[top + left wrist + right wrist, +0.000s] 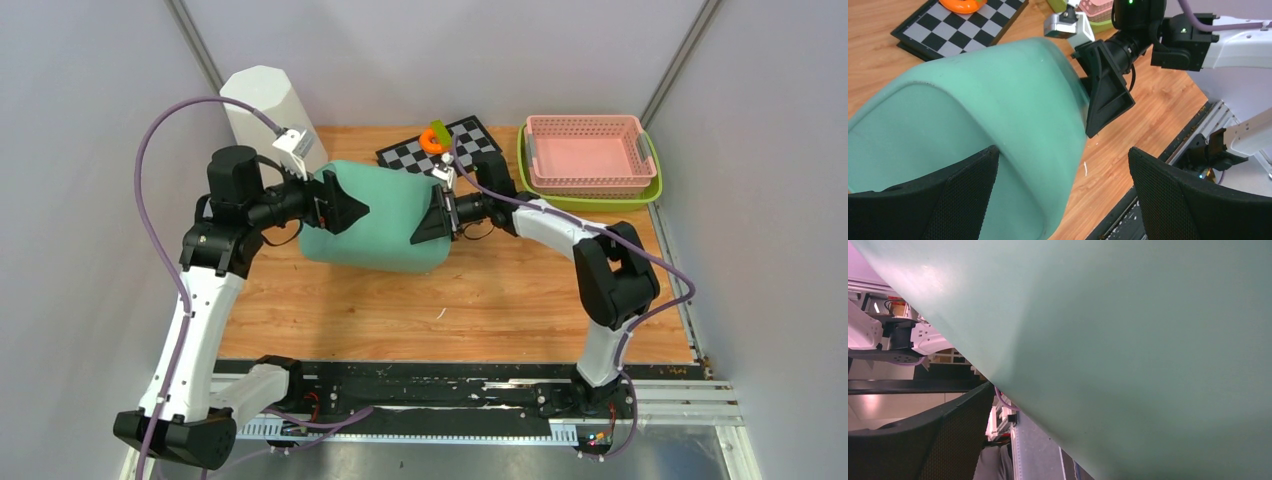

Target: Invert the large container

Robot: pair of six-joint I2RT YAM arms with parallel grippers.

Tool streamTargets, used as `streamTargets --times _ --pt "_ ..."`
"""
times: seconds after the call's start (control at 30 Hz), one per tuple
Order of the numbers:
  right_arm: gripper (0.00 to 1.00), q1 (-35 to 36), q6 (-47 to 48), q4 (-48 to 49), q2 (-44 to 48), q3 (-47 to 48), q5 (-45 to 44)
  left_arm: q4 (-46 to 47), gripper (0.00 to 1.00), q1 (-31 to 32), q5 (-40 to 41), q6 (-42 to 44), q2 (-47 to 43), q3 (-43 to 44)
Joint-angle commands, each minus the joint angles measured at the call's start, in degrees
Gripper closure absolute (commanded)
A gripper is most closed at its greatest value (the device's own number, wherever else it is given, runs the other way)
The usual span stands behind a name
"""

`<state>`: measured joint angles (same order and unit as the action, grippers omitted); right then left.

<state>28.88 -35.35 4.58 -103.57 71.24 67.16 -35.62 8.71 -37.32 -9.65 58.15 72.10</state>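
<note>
Two grippers, one tub. From the top camera the green container [385,215] is mid-table [480,300] and looks tipped on its side. The left gripper [350,205] is against its left end and the right gripper [432,217] against its right end. Behind the container there's a white canister [262,105] back-left and a checkerboard [455,143] with an orange ring [435,139]. A pink basket [590,150] in a green tray [600,203] sits right-rear.

Left wrist: fingers [948,200] spread wide, one over the container's wall, the other in free air.

Right wrist: the container fills the frame. One finger [928,440] sits far out, so I'd call it spread too, pinching nothing.

My guess is hollow plastic: light, stiff, slick, and too fat for one jaw. So squeeze both ends or hook the rim. The ring and board look likeliest to get clipped.
</note>
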Motion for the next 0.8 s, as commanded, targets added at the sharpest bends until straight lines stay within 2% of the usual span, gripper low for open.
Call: streamTargets --times 0.0,0.3,0.77 --pt "0.16 4.1 -4.96 9.26 -1.25 1.1 4.49 -1.68 0.0 1.22 -2.51 -0.35 -0.18 2.43" --pt "0.13 7.27 -8.36 14.29 -4.5 1.01 4.83 -2.09 0.0 1.22 0.26 -0.37 -0.06 1.71" --pt "0.07 4.91 -5.45 10.76 -6.82 0.67 4.14 1.51 0.0 1.22 1.11 -0.71 1.35 -1.79"
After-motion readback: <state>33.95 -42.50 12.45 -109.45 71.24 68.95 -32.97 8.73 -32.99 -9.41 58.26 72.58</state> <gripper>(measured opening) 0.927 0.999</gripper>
